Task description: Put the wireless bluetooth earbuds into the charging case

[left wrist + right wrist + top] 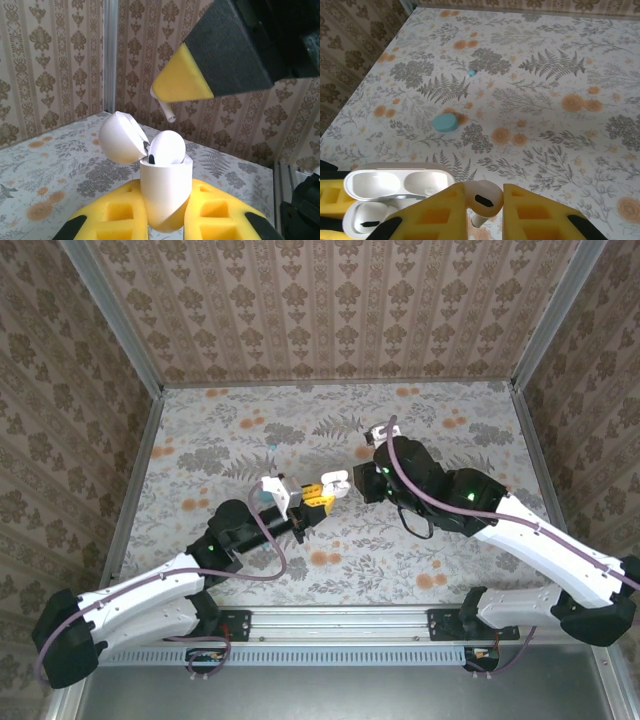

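1. Left wrist view, left gripper (pixel 165 215): yellow pads are closed on the white charging case (pixel 165 187). The case is held upright with its lid (pixel 120 137) swung back to the left.
2. Seated earbud (pixel 165 147): one white bud sits in the case mouth, its dome proud of the rim.
3. Table (pixel 560 125): a teal case (pixel 444 122) and a teal earbud (pixel 471 72) lie apart from each other. Neither gripper touches them.
4. Right gripper (pixel 483 215): pads are clamped on the second white earbud (pixel 482 197), stem pointing down (the tip shows under the pad in the left wrist view). The bud hangs above the open case, near it but not touching.
5. Step in hand, as judged: insertion of the second white bud. The next move calls for lining the stem over the free well, then a slow, straight descent. Release should come only once the bud is seated.
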{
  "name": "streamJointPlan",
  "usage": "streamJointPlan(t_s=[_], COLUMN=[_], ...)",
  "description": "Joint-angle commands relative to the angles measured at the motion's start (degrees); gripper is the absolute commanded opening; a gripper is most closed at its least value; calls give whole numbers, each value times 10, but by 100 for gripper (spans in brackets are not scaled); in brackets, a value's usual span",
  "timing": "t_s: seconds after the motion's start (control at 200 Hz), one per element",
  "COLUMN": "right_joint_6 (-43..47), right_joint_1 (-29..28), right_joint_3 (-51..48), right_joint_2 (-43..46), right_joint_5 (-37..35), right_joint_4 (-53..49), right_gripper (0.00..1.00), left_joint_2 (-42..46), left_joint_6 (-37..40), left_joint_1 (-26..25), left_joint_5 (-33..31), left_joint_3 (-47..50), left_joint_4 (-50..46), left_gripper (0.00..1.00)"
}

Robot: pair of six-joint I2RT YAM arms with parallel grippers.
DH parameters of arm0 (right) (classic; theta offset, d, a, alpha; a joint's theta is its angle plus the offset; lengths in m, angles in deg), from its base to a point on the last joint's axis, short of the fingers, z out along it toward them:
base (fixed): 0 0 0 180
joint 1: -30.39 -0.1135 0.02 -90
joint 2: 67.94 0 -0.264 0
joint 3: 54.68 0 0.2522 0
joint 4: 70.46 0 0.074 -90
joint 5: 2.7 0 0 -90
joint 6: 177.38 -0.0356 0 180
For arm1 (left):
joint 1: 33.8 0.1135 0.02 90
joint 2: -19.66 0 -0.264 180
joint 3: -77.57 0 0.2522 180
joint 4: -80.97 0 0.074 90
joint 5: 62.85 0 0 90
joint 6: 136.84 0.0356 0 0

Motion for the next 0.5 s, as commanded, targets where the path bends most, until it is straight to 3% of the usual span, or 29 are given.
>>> streamJointPlan(t_s=[0.0,0.495], right_joint_6=[12,22], right_joint_1=[-13,-31], right_joint_3=[24,32], right_joint_2=[-9,-28], right_joint_5=[-24,-28], right_joint_4=[13,13], right_gripper=[19,20], left_joint_2=[5,9], left_joint_6=[7,9], left_joint_1=[-7,-16], left_joint_5=[-23,-33], left_joint_3=[-19,-15], left_joint_4=[30,27], left_gripper=[0,0])
